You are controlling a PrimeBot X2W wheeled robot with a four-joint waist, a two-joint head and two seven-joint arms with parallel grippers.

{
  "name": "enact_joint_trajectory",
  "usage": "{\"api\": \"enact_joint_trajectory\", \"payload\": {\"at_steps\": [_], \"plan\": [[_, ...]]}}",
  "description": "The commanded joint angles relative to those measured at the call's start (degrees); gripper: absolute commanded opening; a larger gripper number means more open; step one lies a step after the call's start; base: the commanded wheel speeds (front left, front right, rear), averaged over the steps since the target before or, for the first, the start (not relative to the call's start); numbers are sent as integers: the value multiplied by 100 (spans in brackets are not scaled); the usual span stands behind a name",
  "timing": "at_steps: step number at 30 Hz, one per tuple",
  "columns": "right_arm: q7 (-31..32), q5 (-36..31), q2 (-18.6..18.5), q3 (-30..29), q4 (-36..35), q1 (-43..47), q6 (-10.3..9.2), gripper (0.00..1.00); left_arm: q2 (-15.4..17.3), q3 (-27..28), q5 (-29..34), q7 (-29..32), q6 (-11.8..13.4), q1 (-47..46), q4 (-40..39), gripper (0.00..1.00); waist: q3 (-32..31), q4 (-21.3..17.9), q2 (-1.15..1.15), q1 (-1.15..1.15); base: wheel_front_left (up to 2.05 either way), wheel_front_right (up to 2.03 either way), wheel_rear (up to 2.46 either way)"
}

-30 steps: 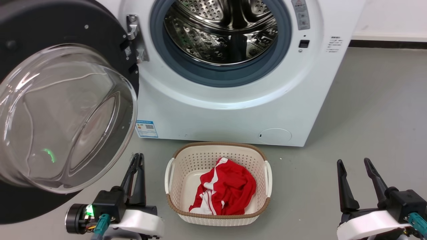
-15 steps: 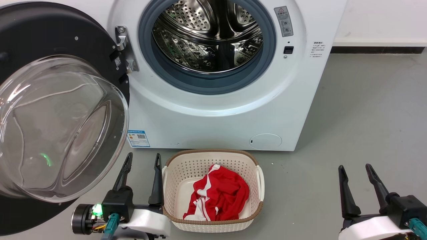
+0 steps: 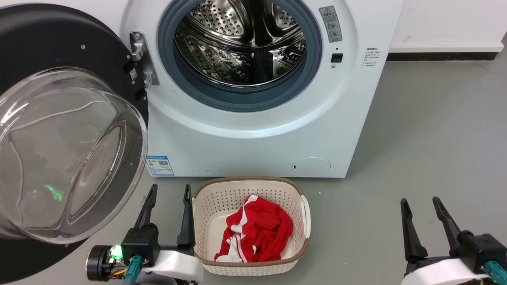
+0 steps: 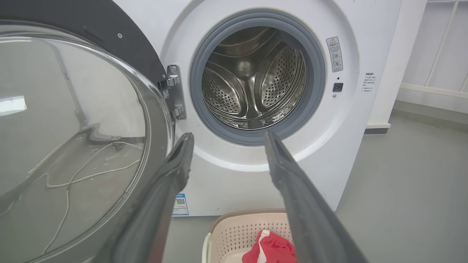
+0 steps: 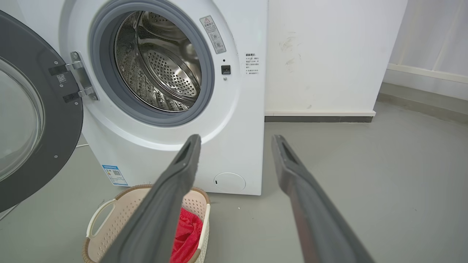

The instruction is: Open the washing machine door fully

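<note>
While left hand (image 3: 170, 187) and right hand (image 3: 419, 200) hover low, their fingers (image 3: 186, 221) stand parted

Red garment (image 3: 257, 231) in beige basket (image 3: 253, 186)

On my head camera, the left gripper (image 3: 170, 189) has 2 long, dark, tapering fingers (image 3: 186, 221) set on a black block (image 3: 140, 241), backed by a smooth white wrist shell (image 3: 178, 264). A green light (image 3: 116, 251) glows beside a short black cylinder (image 3: 94, 263), with a teal connector (image 3: 134, 264) and thin orange wires (image 3: 113, 271) under it. The right gripper (image 3: 419, 201) repeats that build, with a teal plug (image 3: 495, 271) at its edge. My wrist cameras show the fingers matte dark grey, with a shallow recess behind each tip.
</note>
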Motion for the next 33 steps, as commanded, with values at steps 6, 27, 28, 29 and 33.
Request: {"api": "enact_joint_trajectory", "payload": {"at_steps": [6, 27, 28, 29, 33], "plan": [[-37, 13, 14, 31, 20, -19, -4, 100, -32, 29, 27, -14, -48, 34, 0, 100, 10, -11, 0, 0, 0, 0, 0], [119, 1003, -36, 57, 224, -92, 1, 0, -43, 136, -960, 208, -192, 44, 168, 0, 21, -20, 0, 0, 0, 0, 0], [138, 1124, -42, 57, 240, -110, 1, 0, -40, 153, -1079, 235, -209, 33, 181, 0, 21, -20, 0, 0, 0, 0, 0], [156, 1242, -47, 57, 256, -128, 1, 0, -37, 169, -1196, 260, -226, 22, 194, 0, 21, -20, 0, 0, 0, 0, 0], [228, 1701, -65, 56, 314, -195, 1, 0, -28, 233, -1650, 359, -293, -20, 243, 0, 21, -21, 0, 0, 0, 0, 0]]}}
